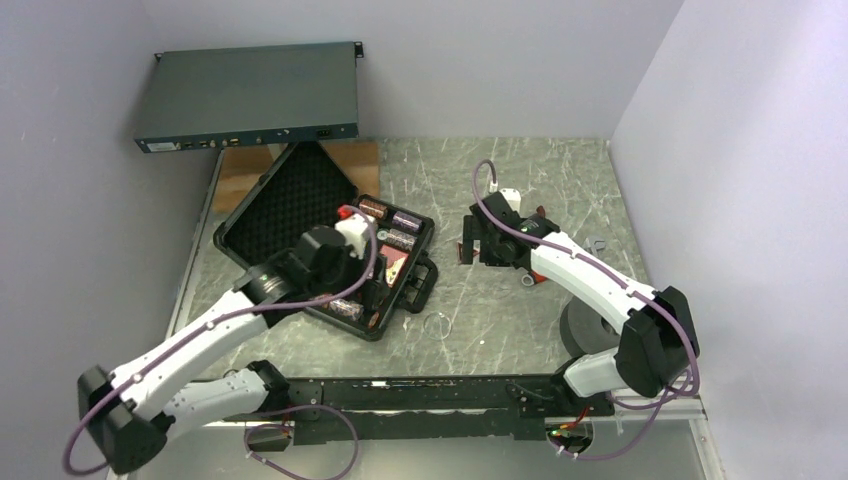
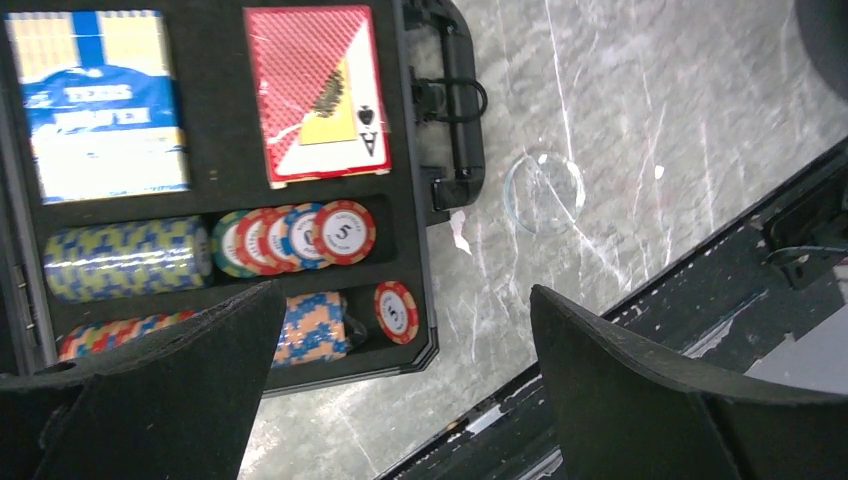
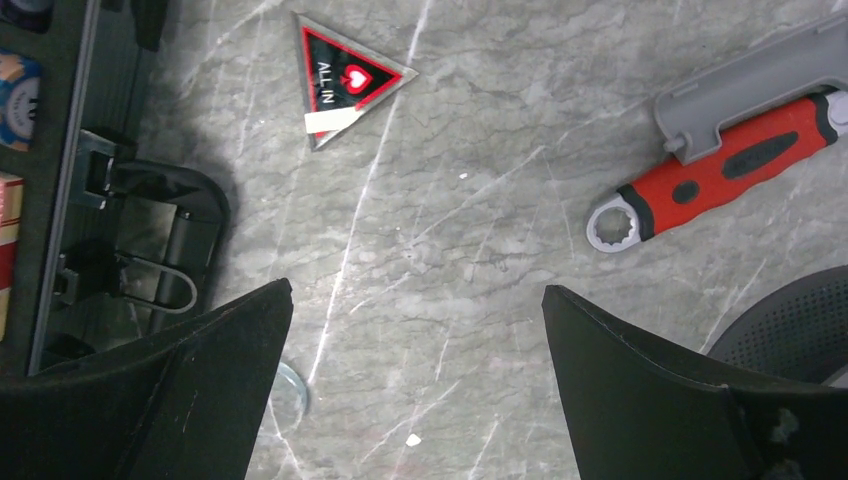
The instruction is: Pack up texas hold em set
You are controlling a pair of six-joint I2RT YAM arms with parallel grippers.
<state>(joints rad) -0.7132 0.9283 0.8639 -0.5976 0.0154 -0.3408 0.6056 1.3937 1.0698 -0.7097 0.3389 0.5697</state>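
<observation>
The black case [image 1: 395, 310] lies open at the left, its egg-crate foam lid [image 1: 290, 205] tilted back. In the left wrist view it holds a blue/yellow card box [image 2: 105, 105], a red card box [image 2: 315, 95], striped chip rolls [image 2: 125, 260], a fanned row of loose chips [image 2: 300, 237] and a single red chip [image 2: 397, 311]. My left gripper [image 2: 405, 390] is open and empty above the case's near corner. My right gripper [image 3: 415, 385] is open and empty over bare table right of the case handle [image 3: 150, 250]. A triangular "ALL IN" marker [image 3: 345, 80] lies on the table beyond it.
A red-handled wrench [image 3: 720, 175] lies right of the right gripper. A clear ring [image 1: 437, 325] lies on the table by the case's front. A dark-grey rack unit [image 1: 250, 95] leans at the back left. A dark round base [image 1: 590, 330] stands at the right.
</observation>
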